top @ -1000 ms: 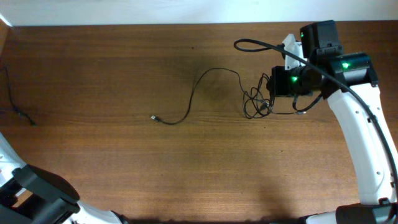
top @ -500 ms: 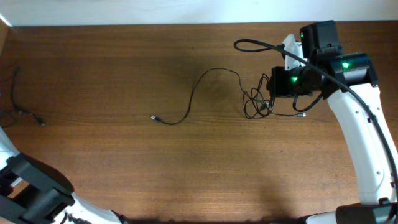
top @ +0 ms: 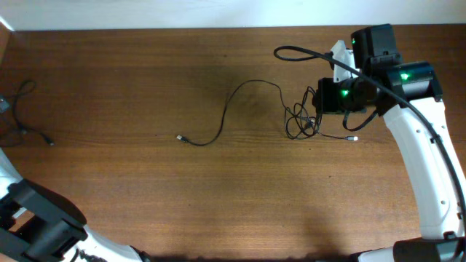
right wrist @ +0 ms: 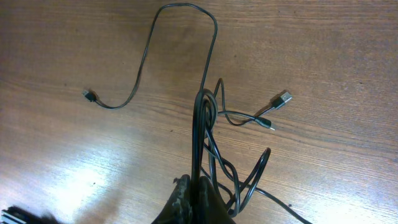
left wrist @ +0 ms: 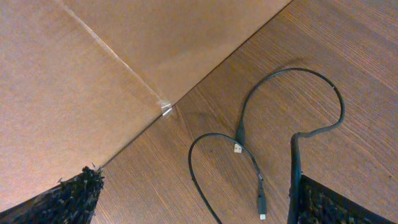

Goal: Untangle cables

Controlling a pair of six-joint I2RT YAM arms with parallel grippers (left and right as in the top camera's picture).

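Cables [right wrist: 211, 134] this thin will be light and limp: they sag into whatever loop they are left in, slide readily over the wood of the table [top: 145, 204], and carry no weight worth fearing. The risk, as I judge it, is that a pull on the wrong strand cinches the knot rather than freeing it. The clump [top: 300, 120] lies toward the right end of the table, nearer the far edge than the near one. The right end effector [right wrist: 194, 196] is pinched closed on several of its strands, lifting them into a standing bundle. From there a long strand [top: 224, 113] arcs toward the table's middle and ends in a small plug [top: 180, 137] lying flat. Two more plugs [right wrist: 281, 99] splay beside the held bundle. A separate cord [left wrist: 240, 132] rests in open loops at the far-left corner against a cardboard wall [left wrist: 74, 81], free of the clump. The left end effector [left wrist: 199, 180] hangs above it with its jaws spread wide and part of the cord still hanging between them. Best hold, in my view, is just behind a plug – the stiffest spot, and the end that must thread back out through the loops.
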